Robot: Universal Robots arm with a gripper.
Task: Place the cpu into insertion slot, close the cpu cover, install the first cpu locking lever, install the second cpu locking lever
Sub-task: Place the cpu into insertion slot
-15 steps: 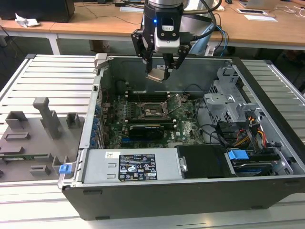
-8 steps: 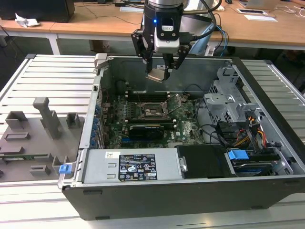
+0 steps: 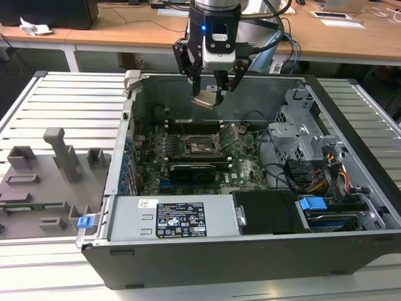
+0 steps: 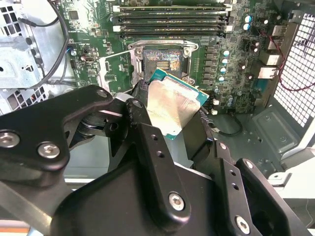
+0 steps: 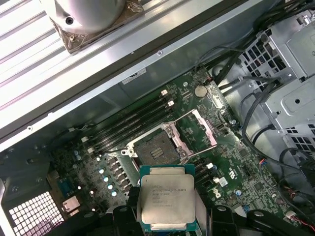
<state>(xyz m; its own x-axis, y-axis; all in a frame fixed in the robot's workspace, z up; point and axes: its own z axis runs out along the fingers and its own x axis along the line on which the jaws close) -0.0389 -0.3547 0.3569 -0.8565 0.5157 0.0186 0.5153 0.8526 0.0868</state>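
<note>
My gripper (image 3: 212, 94) hangs above the open computer case, shut on the cpu (image 3: 207, 100), a flat square chip with a pale metal top. In both wrist views the cpu (image 4: 172, 105) (image 5: 165, 201) sits between the black fingers (image 4: 142, 123), held by two opposite edges. Below it and apart from it lies the insertion slot (image 3: 202, 145) (image 4: 160, 61) (image 5: 156, 150), uncovered, with its dark centre showing. The cpu cover (image 5: 209, 129) (image 4: 115, 57) is swung open beside the slot. A thin metal lever (image 3: 230, 135) stands raised at the slot's side.
Long memory slots (image 4: 170, 22) run along one side of the slot. A black card (image 3: 191, 169) lies in front of it. A metal drive cage (image 3: 301, 132) with cables fills the case on the exterior view's right. A grey fixture tray (image 3: 50, 169) sits outside the case.
</note>
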